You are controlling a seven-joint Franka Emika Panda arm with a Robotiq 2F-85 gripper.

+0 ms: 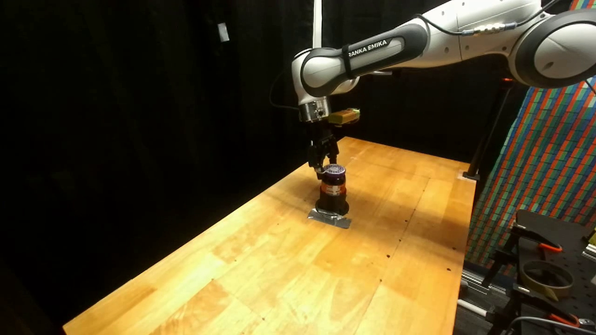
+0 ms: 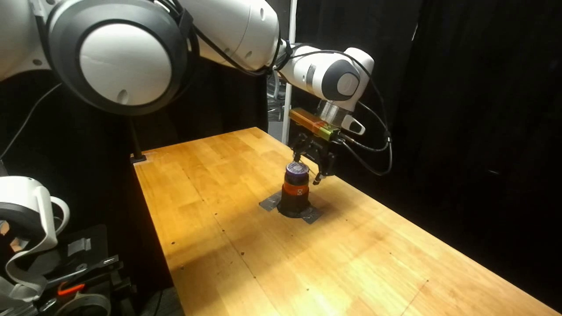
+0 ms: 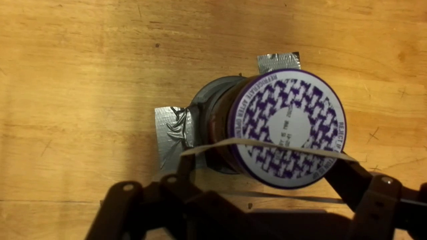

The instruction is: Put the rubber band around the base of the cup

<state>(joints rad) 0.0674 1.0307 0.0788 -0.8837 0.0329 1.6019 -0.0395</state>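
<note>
The cup (image 1: 333, 189) is a dark jar with an orange label and a purple-and-white lid. It stands upright in a black base (image 2: 293, 205) on the wooden table, and its lid fills the middle of the wrist view (image 3: 289, 128). My gripper (image 2: 307, 169) is open beside and slightly above the cup's top. The tan rubber band (image 3: 247, 142) is stretched between the two spread fingers. In the wrist view, one strand crosses in front of the lid and the other runs past the cup's edge, so the band is not around the cup. Contact with the lid is unclear.
Grey duct tape (image 3: 170, 133) holds the base to the wooden table (image 1: 288, 270). Black curtains hang behind the table. A dark side stand (image 1: 554, 232) with a tape roll (image 1: 547, 278) is beyond the table's edge. A white headset (image 2: 26, 210) lies off the table.
</note>
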